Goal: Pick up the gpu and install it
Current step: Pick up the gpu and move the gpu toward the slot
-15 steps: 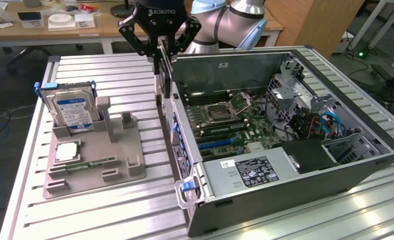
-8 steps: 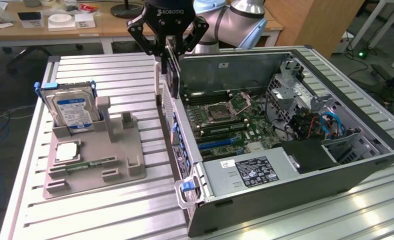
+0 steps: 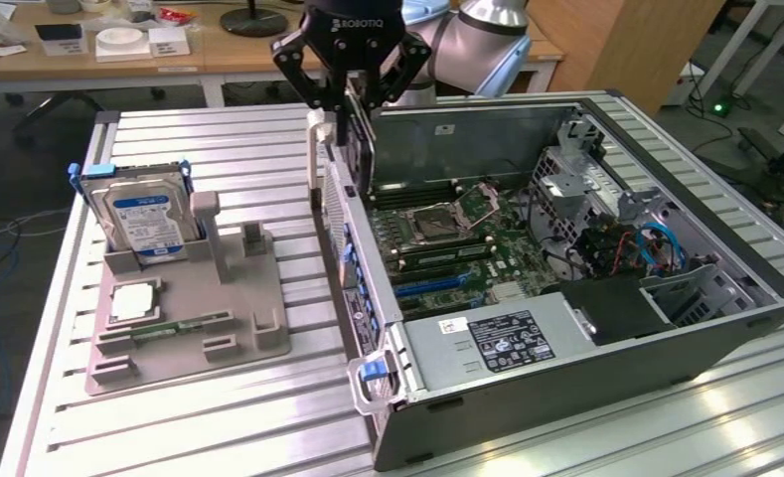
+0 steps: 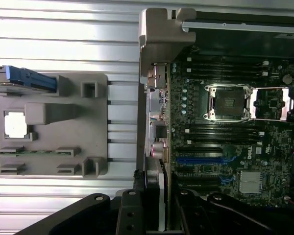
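The gpu (image 3: 356,149) hangs on edge as a thin dark card. My gripper (image 3: 355,104) is shut on its upper edge, above the left wall of the open computer case (image 3: 604,99). In the wrist view the gpu (image 4: 157,181) shows edge-on between my black fingers (image 4: 130,208), over the case wall beside the motherboard (image 4: 225,142). The blue slots (image 4: 198,160) on the board lie close to the card.
A grey fixture (image 3: 233,308) on the slatted table holds a hard drive with a blue label (image 3: 146,224), a square chip (image 3: 133,300) and a green memory stick (image 3: 180,323). A power supply (image 3: 498,343) and a drive cage (image 3: 590,179) stand inside the case.
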Robot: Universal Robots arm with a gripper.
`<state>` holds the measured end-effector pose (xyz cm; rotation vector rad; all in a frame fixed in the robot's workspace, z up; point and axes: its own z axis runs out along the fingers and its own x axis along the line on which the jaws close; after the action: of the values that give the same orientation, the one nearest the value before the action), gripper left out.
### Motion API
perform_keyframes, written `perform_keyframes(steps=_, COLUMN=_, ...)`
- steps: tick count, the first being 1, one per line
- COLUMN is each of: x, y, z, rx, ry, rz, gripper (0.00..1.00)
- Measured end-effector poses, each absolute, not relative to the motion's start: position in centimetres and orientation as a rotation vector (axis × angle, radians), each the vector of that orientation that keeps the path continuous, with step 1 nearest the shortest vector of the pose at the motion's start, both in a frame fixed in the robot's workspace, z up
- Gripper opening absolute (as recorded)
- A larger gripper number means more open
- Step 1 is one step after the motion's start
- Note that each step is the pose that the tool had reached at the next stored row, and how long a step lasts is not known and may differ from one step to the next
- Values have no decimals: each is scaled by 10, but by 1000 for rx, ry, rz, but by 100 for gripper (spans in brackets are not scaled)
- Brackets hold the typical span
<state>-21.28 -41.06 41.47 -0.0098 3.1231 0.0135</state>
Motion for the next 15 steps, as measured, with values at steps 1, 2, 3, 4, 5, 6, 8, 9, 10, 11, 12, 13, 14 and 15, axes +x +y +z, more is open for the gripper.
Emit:
perform_keyframes(steps=1, x=-211, y=-411, z=415, rx=-10, ry=3123, rz=14, gripper=28)
perform_keyframes(steps=2, x=-209, y=-411, z=415, rx=-10, ry=3123, rz=13, gripper=28)
perform_keyframes(steps=3, x=-208, y=-411, z=415, rx=-10, ry=3123, rz=13, gripper=28)
perform_keyframes(steps=4, x=-206, y=-411, z=415, rx=-10, ry=3123, rz=13, gripper=28)
perform_keyframes(steps=5, x=-204, y=-411, z=415, rx=-10, ry=3123, rz=13, gripper=28)
perform_keyframes(steps=6, x=-203, y=-411, z=415, rx=-10, ry=3123, rz=13, gripper=28)
perform_keyframes(steps=8, x=-199, y=-411, z=415, rx=-10, ry=3123, rz=13, gripper=28)
perform_keyframes(steps=9, x=-197, y=-411, z=415, rx=-10, ry=3123, rz=13, gripper=28)
perform_keyframes(steps=10, x=-196, y=-411, z=415, rx=-10, ry=3123, rz=13, gripper=28)
perform_keyframes(steps=11, x=-194, y=-411, z=415, rx=-10, ry=3123, rz=13, gripper=28)
perform_keyframes(steps=12, x=-192, y=-411, z=415, rx=-10, ry=3123, rz=13, gripper=28)
perform_keyframes(steps=13, x=-190, y=-411, z=415, rx=-10, ry=3123, rz=13, gripper=28)
perform_keyframes(steps=14, x=-189, y=-411, z=415, rx=-10, ry=3123, rz=14, gripper=28)
perform_keyframes(steps=15, x=-187, y=-411, z=415, rx=-10, ry=3123, rz=13, gripper=28)
